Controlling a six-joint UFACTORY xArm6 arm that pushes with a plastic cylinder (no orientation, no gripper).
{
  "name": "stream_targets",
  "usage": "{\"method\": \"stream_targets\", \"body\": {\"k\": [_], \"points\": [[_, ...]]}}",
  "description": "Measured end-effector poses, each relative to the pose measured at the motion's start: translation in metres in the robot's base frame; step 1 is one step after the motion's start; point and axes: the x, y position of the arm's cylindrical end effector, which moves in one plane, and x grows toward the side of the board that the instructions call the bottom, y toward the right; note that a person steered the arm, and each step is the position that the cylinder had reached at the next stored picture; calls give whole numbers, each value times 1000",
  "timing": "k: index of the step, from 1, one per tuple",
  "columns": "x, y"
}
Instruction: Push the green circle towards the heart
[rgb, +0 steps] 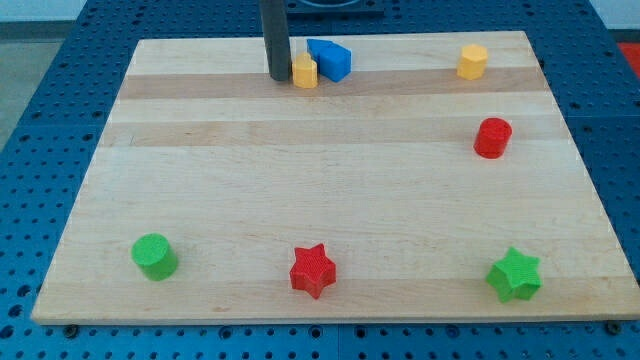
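Observation:
The green circle (154, 256) sits near the board's bottom left corner. A small yellow block (305, 72), which may be the heart, stands at the view's top centre and touches a blue block (330, 60) on its right. My tip (277, 77) rests on the board just left of that yellow block, close to it or touching it. The tip is far from the green circle, which lies well below it and to the left.
A yellow hexagon (473, 61) is at the top right, with a red circle (492, 137) below it. A red star (313, 270) is at the bottom centre and a green star (514, 275) at the bottom right. The wooden board (300, 180) lies on a blue pegboard table.

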Motion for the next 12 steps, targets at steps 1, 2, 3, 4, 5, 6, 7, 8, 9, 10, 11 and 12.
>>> {"method": "stream_targets", "body": {"k": [1,2,3,4,5,6,7,8,9,10,11,12], "points": [[4,-20],[56,-73],[136,-145],[186,-194],[186,-194],[199,-194],[277,-194],[286,-194],[335,-178],[339,-169],[336,-168],[331,-166]]}}
